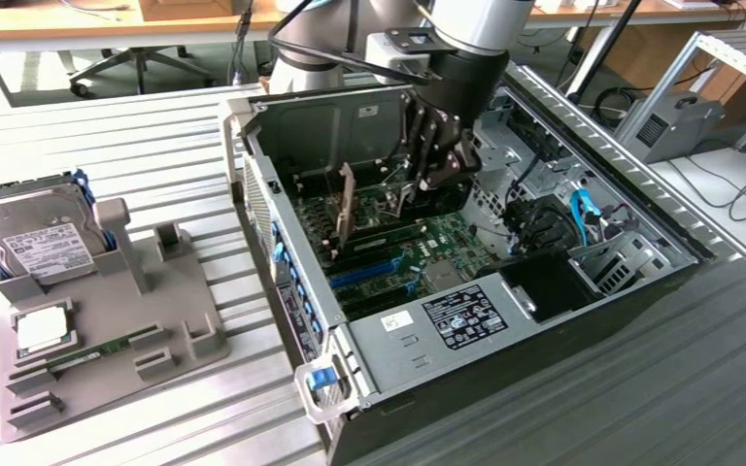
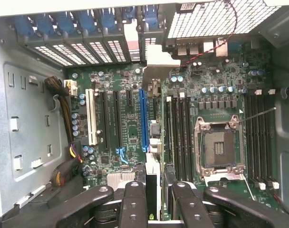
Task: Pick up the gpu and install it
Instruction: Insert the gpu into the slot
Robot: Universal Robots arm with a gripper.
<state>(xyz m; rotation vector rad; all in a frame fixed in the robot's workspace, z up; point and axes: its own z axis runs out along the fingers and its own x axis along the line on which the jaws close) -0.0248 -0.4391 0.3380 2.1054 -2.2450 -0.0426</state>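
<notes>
A green motherboard (image 2: 135,128) is seen inside the open computer case (image 2: 25,133). The gpu (image 2: 153,185), viewed edge-on, is clamped between the black fingers (image 2: 134,204) of the gripper (image 2: 154,209), just beside a blue expansion slot (image 2: 143,118). An empty CPU socket (image 2: 219,147) is seen nearby.

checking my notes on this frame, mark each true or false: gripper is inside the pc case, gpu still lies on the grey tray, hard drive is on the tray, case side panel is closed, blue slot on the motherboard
1. The gripper is inside the open computer case. True.
2. The gpu lies on the grey tray. False: it stands edge-on between the gripper's fingers, above the motherboard.
3. A hard drive sits on the tray. True.
4. The case's side is closed. False: it is open.
5. The motherboard has a blue slot. True.
</notes>
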